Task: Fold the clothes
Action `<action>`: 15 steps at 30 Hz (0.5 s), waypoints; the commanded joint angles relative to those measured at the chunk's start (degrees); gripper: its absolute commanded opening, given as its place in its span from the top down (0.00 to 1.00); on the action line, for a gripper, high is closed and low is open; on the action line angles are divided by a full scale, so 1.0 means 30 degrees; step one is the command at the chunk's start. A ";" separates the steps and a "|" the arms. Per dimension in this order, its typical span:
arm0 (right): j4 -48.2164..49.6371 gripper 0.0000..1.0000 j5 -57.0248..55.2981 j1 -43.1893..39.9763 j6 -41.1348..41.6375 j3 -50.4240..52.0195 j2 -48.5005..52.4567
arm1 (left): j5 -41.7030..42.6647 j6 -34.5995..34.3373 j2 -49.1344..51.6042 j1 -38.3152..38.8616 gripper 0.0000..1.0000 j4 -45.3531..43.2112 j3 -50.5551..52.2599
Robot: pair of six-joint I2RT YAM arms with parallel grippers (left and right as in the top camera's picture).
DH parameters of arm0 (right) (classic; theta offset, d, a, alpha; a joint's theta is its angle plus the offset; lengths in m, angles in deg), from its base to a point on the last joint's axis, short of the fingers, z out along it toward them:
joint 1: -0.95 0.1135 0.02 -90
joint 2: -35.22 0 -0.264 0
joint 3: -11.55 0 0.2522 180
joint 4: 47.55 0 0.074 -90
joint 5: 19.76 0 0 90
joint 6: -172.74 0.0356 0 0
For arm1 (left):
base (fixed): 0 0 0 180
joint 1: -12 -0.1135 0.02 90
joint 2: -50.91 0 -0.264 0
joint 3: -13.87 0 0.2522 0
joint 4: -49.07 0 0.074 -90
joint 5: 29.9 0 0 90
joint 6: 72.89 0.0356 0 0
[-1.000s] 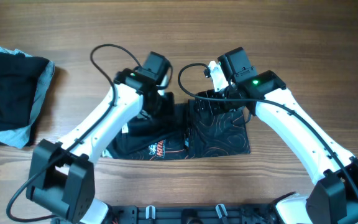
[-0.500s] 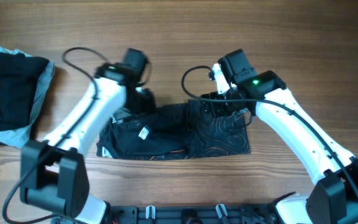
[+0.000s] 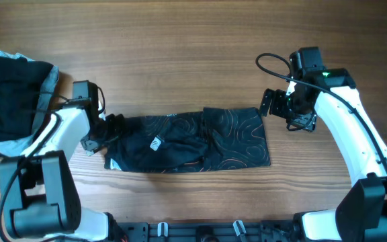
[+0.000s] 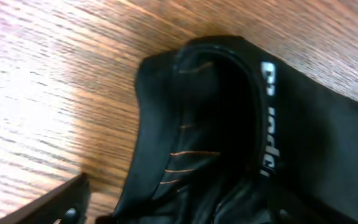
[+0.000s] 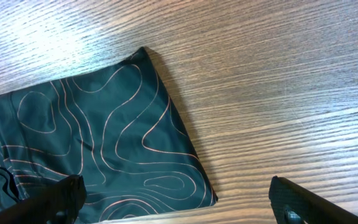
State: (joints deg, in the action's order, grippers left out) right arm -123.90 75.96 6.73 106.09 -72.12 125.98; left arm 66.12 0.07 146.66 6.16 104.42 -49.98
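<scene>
The clothes, a black jersey (image 3: pixel 193 138) with thin orange swirls, lie in a crumpled strip across the middle of the table. My left gripper (image 3: pixel 104 130) sits low at the jersey's left end, open. One of its fingers (image 4: pixel 51 206) stands on the wood beside the black hem (image 4: pixel 185 124). The other finger is over the cloth. My right gripper (image 3: pixel 280 111) hovers just right of the jersey's upper right corner (image 5: pixel 143 53), open wide and holding nothing. The jersey's smooth right part (image 5: pixel 92 137) lies below its left finger.
A pile of plain black and light blue garments (image 3: pixel 11 101) lies at the table's far left, close behind my left arm. Bare wood (image 3: pixel 200 54) lies beyond the jersey and to its right.
My left arm swung from the jersey's middle to its left end and its jaws opened, leaving the left part laid out. My right arm drew back to the right, off the jersey's top edge.
</scene>
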 commanded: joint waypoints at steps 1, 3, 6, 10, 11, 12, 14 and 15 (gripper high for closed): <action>0.0058 0.01 -0.0262 -0.0080 0.0255 -0.0211 -0.0080 | 0.2484 0.1049 0.0590 0.0000 0.25 -0.0372 0.1355; 0.0066 0.01 -0.0262 -0.0080 0.0226 -0.0211 -0.0080 | 0.2506 0.1042 0.0590 0.0000 0.45 -0.0044 0.1392; 0.0080 0.01 -0.0262 -0.0080 0.0233 -0.0211 -0.0080 | 0.3206 0.1056 0.0590 0.0262 0.48 0.0437 0.1399; 0.0219 0.00 -0.0270 -0.0080 0.0204 -0.0211 -0.0080 | 0.2856 0.1107 0.0590 0.1982 0.48 0.0364 0.1413; 0.0248 0.01 -0.0270 -0.0080 0.0175 -0.0211 -0.0080 | 0.2368 0.1107 0.0590 0.2280 0.50 0.0321 0.1413; 0.0291 0.01 -0.0270 -0.0080 0.0022 -0.0211 -0.0080 | 0.1821 0.1078 0.0590 0.2528 0.65 0.0204 0.1413; 0.0284 0.01 -0.0262 -0.0080 -0.0240 -0.0211 -0.0080 | 0.1239 0.0896 0.0583 0.2441 0.96 -0.0058 0.1406; 0.0284 0.01 -0.0262 -0.0080 -0.0240 -0.0211 -0.0080 | 0.0831 0.0408 0.0583 0.2193 0.96 -0.0240 0.1319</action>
State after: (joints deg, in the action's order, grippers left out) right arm -123.18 75.94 6.73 105.88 -72.12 125.98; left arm 71.96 2.89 146.13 13.20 104.88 -47.84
